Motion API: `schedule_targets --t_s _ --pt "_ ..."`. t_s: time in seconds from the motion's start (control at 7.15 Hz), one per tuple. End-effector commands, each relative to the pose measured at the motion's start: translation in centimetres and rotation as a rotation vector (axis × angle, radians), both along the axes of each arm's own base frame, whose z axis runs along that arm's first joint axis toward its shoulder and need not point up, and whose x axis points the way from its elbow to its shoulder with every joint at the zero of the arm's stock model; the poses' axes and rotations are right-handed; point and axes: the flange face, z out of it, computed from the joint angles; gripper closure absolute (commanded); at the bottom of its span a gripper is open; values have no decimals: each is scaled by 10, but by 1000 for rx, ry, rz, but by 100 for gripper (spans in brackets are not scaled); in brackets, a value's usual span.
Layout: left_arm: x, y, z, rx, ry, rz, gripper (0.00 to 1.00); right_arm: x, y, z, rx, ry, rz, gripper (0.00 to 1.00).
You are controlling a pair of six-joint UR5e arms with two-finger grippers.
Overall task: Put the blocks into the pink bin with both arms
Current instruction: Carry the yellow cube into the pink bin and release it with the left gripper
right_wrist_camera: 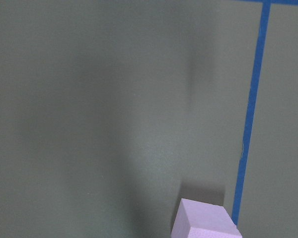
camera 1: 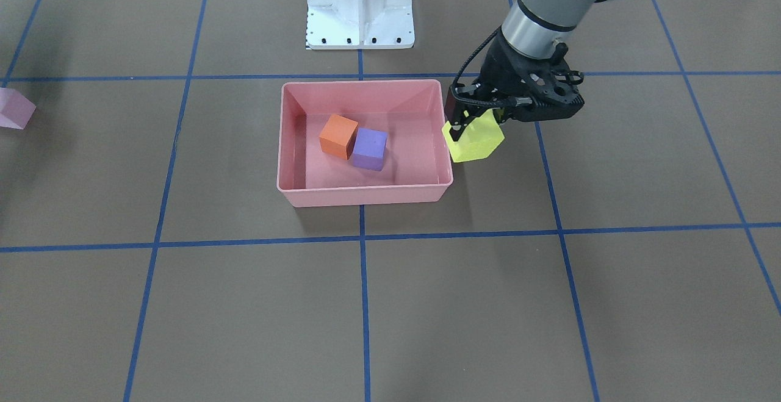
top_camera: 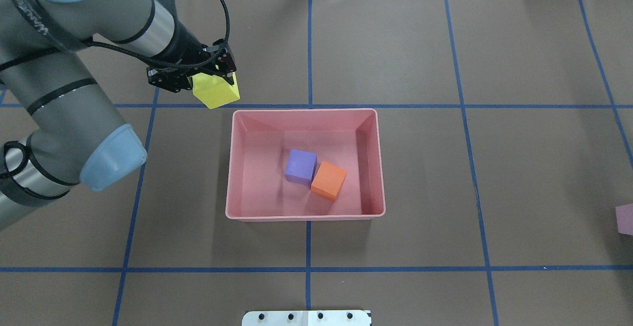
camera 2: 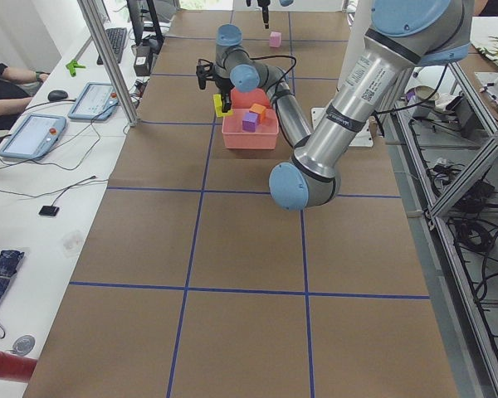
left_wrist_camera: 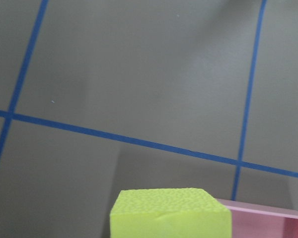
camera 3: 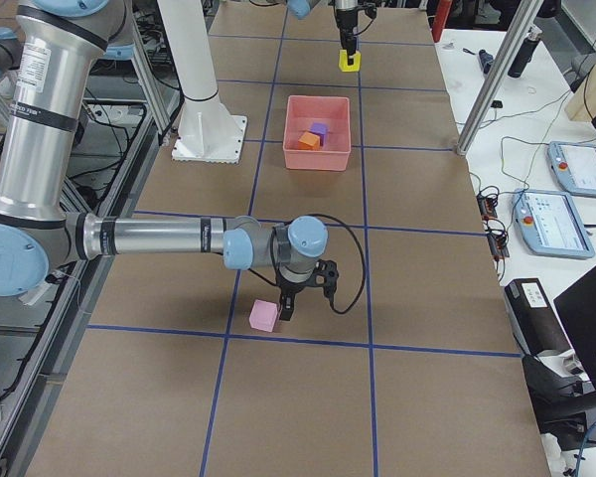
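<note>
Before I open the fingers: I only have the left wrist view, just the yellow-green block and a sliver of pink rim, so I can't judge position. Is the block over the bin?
Observer: No. The yellow-green block, clamped in the left fingers, hangs outside the pink bin, off one corner.
Operator: Anything inside it?
Observer: The orange block and purple block, touching, near the middle.
Operator: And the fourth block?
Observer: The pale pink block lies on the table, far from the bin, by the right arm.

You see a small yellow-green foam cube (camera 2: 219, 106) at the black left gripper (camera 2: 226, 100), just beside the shallow salmon-pink plastic bin (camera 2: 251, 138).
</note>
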Motion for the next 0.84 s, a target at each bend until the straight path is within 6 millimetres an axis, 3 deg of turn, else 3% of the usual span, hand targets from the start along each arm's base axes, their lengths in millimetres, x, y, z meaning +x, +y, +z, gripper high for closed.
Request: schedule_targets --t_s 0.0,0.42,0.7 --pt "45 42 -17 0 2 -23 100 4 13 27 -74 9 77 1" --pt "85 75 -21 14 -14 -35 100 2 19 26 -96 -31 74 1" --pt "88 78 -19 15 -18 -31 100 -2 17 19 -92 -62 68 1"
